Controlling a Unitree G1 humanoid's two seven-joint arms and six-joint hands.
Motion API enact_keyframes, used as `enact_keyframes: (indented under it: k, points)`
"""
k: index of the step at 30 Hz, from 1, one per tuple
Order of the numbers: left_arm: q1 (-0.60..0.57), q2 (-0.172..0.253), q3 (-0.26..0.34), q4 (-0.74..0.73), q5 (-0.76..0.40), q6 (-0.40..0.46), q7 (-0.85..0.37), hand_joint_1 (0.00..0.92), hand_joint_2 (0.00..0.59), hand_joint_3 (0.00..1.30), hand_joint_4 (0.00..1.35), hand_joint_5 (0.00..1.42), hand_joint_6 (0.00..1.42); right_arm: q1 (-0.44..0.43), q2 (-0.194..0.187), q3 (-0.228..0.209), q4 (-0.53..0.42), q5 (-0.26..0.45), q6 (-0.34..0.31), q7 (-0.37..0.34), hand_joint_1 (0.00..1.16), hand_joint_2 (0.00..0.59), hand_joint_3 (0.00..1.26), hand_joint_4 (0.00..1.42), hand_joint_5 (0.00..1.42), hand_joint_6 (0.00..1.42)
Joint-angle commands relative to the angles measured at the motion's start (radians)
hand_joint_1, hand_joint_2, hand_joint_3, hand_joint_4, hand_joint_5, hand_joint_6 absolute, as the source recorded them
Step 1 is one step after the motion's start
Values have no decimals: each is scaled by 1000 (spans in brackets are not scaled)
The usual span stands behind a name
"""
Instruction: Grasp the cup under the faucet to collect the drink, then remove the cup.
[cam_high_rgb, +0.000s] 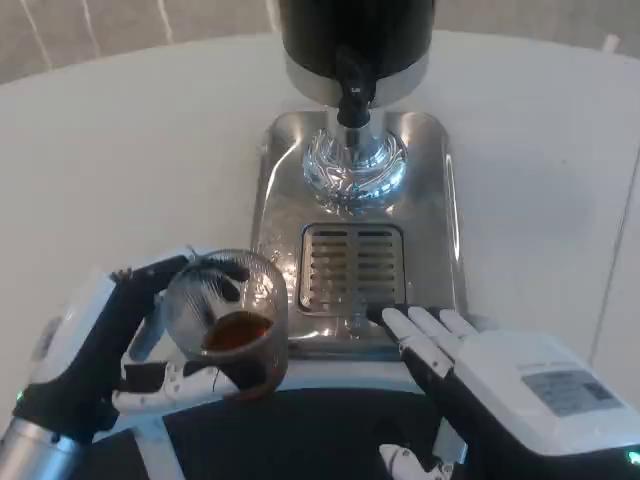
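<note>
White table (120, 150) carried a steel drip tray (440, 200) under the black dispenser's faucet (354, 100). Left of the tray's front, the left hand (110, 345) gripped the clear cup (228, 320) holding brown drink. Beside the tray's front edge, the right hand (500, 385) lay released, fingers apart.

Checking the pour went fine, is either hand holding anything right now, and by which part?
The left hand grips the clear glass cup of brown drink around its side wall. The right hand holds nothing.

dispenser (356, 40) top cut off
</note>
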Motion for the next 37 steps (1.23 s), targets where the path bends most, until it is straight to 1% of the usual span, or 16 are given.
enact_keyframes:
  k: [1,10,17,22,28,37]
  points:
    - [65,14,27,-64,-31,2,-26,553,51,1011,1236,1389,1424,28,13,9,-18,-13,-31,-12,243,556,0,0,0,0]
    - [157,15,64,-143,-34,14,-66,558,47,1011,1222,1376,1424,56,31,21,-18,-24,-72,-23,240,566,0,0,0,0]
    - [189,12,79,-179,-39,24,-91,562,41,1011,1222,1375,1424,58,35,10,-17,-22,-88,-25,239,567,0,0,0,0]
    - [192,10,84,-185,-39,30,-100,563,39,1011,1222,1375,1424,57,34,0,-18,-17,-96,-27,239,568,0,0,0,0]
    - [187,6,83,-181,-39,31,-102,560,36,1010,1211,1375,1424,60,42,-2,-18,-19,-104,-23,239,568,0,0,0,0]
    - [177,5,86,-172,-37,34,-97,557,34,1004,1207,1375,1424,53,44,-3,-18,-23,-101,-19,239,568,0,0,0,0]
